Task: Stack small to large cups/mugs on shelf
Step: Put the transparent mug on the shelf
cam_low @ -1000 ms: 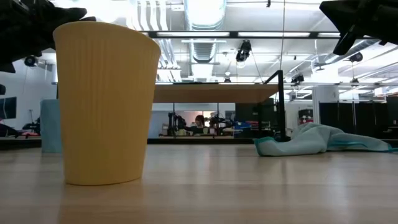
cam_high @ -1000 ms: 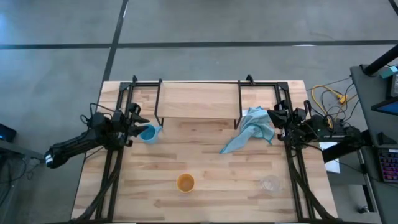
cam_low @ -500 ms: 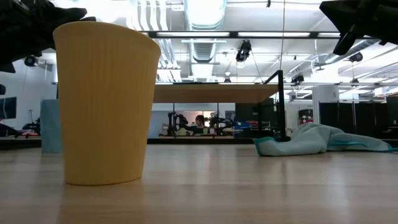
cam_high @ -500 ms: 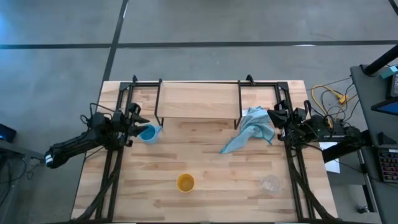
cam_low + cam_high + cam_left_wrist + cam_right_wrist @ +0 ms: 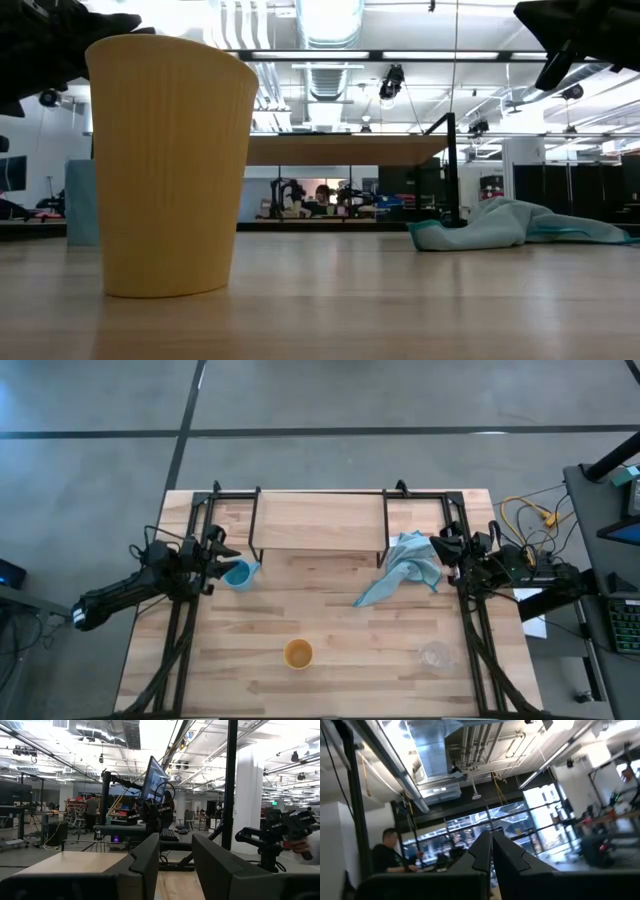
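Observation:
The light blue mug [image 5: 238, 573] stands on its base on the table near the shelf's left legs; in the low view it [image 5: 81, 204] peeks out behind the orange-yellow cup [image 5: 170, 165]. That cup [image 5: 298, 653] stands near the table's near edge, and the tiny clear cup [image 5: 435, 654] is to its right. The shelf [image 5: 318, 520] stands at the far side. My left gripper [image 5: 216, 550] [image 5: 175, 845] hovers open just left of the mug and touches nothing. My right gripper [image 5: 446, 550] [image 5: 491, 836] is shut, raised beside the cloth.
A light blue cloth [image 5: 402, 568] lies crumpled by the shelf's right legs, trailing toward the table's middle. Black frame rails [image 5: 182, 630] run along both sides of the table. Bare tabletop [image 5: 330, 600] lies between shelf and cups.

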{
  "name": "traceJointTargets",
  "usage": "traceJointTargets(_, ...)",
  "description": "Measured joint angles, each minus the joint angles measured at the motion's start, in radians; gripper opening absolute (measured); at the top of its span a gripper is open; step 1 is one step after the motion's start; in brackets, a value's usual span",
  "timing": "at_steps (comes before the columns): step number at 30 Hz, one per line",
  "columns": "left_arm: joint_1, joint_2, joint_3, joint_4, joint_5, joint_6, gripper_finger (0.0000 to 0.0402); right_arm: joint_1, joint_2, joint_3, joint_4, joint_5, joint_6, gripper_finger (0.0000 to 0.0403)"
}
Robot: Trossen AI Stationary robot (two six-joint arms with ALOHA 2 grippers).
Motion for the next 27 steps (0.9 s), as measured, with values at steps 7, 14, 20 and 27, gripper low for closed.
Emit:
traceJointTargets(7,0.000,0.000,0.000,0.000,-0.002,0.000,0.0102,0.000,0.000,0.000,0.001,0.000,0.161,0.0009)
traceJointTargets(14,0.000,0.000,0.002,0.004,-0.113,-0.131,0.0102,0.000,0.004,0.000,0.003,0.000,0.184,0.0009)
traceJointTargets(20,0.000,0.037,0.079,-0.093,-0.124,-0.370,0.0102,0.000,0.079,0.091,-0.029,0.000,0.169,0.0009)
traceJointTargets(27,0.000,0.205,0.355,-0.260,-0.108,-0.144,0.0102,0.000,0.275,0.458,-0.536,-0.008,0.124,0.0009)
